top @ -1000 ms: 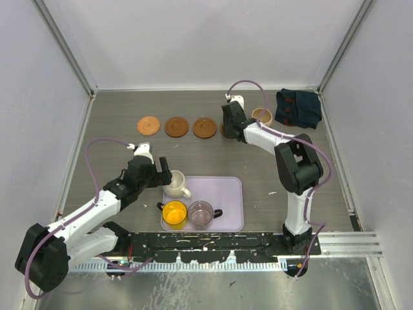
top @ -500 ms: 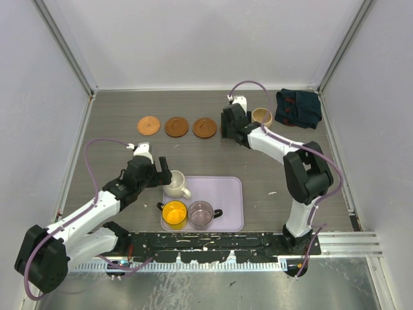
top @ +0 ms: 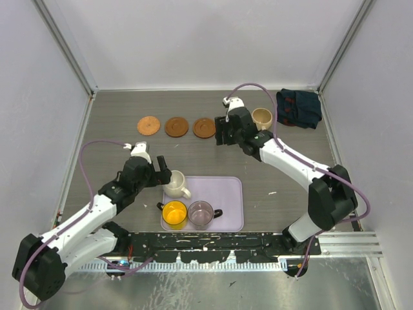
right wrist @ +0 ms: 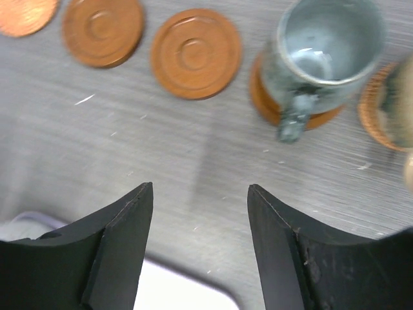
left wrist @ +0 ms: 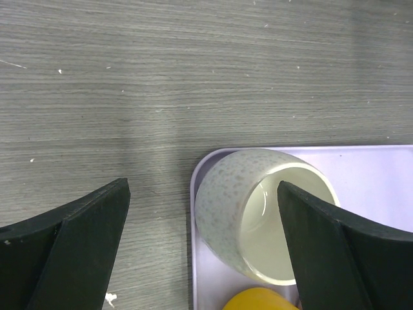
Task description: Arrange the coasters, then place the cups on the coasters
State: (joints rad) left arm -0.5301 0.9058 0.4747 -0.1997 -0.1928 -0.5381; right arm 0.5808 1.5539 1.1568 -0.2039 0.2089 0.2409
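Three bare brown coasters lie in a row at the back left; the right wrist view shows them as well. A grey-green cup stands on a fourth coaster, hidden under the arm in the top view. Beside it a beige cup sits on a coaster. My right gripper is open and empty, drawn back from the grey-green cup. My left gripper is open at the cream-white cup. Yellow and glass cups stand on the tray.
The lavender tray lies at the near middle, its corner showing in the left wrist view. A dark blue folded cloth sits at the back right. Grey walls close off the sides and the back.
My right gripper has opened off the grey-green cup, left it on its coaster, and pulled back toward the near left. The left gripper has stayed open at the cream-white cup.
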